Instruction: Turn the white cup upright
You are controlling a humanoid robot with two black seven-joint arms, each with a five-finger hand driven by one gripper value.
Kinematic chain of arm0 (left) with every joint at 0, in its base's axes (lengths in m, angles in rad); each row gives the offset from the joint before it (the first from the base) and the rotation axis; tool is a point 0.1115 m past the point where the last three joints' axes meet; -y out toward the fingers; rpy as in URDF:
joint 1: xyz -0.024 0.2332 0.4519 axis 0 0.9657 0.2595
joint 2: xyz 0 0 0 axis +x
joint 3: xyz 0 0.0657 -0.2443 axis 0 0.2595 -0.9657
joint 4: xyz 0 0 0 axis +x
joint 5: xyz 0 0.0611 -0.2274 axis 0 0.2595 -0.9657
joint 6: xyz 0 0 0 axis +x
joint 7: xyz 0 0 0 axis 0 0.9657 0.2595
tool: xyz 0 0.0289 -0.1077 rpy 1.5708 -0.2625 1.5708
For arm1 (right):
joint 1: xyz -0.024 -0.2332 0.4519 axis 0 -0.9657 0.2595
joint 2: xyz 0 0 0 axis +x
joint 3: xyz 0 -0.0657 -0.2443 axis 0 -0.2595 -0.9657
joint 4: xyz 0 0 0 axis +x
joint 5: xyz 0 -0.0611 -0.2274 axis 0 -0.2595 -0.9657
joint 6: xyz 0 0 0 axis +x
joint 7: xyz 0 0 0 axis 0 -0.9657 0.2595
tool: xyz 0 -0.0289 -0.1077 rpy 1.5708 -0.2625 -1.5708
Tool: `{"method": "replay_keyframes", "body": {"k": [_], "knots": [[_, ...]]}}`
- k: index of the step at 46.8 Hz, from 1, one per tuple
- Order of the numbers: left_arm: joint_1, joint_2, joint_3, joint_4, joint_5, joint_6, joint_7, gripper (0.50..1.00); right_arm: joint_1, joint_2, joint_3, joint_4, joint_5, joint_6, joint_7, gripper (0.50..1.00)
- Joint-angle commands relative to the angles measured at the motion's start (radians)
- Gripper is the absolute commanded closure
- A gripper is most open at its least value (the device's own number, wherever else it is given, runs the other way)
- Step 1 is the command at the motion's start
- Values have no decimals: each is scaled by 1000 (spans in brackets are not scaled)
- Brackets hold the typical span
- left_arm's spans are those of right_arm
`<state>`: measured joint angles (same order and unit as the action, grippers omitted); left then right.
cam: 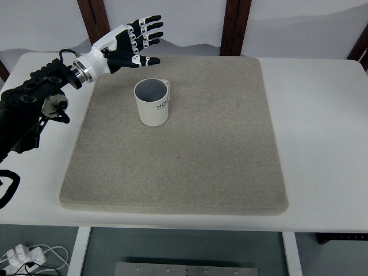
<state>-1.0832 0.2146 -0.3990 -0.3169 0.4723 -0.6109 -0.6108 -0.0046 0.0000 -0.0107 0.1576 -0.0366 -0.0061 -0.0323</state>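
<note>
A white cup (152, 103) stands upright on the grey mat (190, 155), mouth up, its handle pointing to the far right and dark lettering on its side. My left hand (135, 43) hovers beyond and to the left of the cup, near the mat's far left corner. Its fingers are spread and hold nothing. A clear gap separates the hand from the cup. The black left arm (34, 103) comes in from the picture's left edge. No right arm shows.
The mat lies on a white table (322, 132). Dark wooden posts (236, 26) stand behind the table's far edge. Below the front edge, a white power strip with cables (23, 256) lies on the floor.
</note>
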Motion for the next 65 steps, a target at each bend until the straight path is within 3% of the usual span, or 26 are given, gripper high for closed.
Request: {"method": "replay_keyframes", "body": {"k": [1, 19, 31, 42, 51, 65], "knots": [[-9, 0, 2, 13, -37, 0, 0, 501, 0, 0, 0, 0, 0, 0, 0, 548], [-7, -3, 0, 144, -233, 0, 0, 501, 0, 0, 0, 0, 1, 0, 0, 548], [-4, -8, -1, 147, -516, 48, 0, 501, 0, 0, 3, 0, 0, 0, 0, 548], [8, -9, -9, 148, -724, 99, 177, 501, 0, 0, 9, 0, 0, 0, 0, 548], [42, -18, -142, 147, -820, 146, 342, 501, 0, 0, 8, 3, 1, 9, 0, 548], [68, -50, -400, 145, -827, 210, 453, 501, 0, 0, 9, 3, 3, 9, 0, 548]]}}
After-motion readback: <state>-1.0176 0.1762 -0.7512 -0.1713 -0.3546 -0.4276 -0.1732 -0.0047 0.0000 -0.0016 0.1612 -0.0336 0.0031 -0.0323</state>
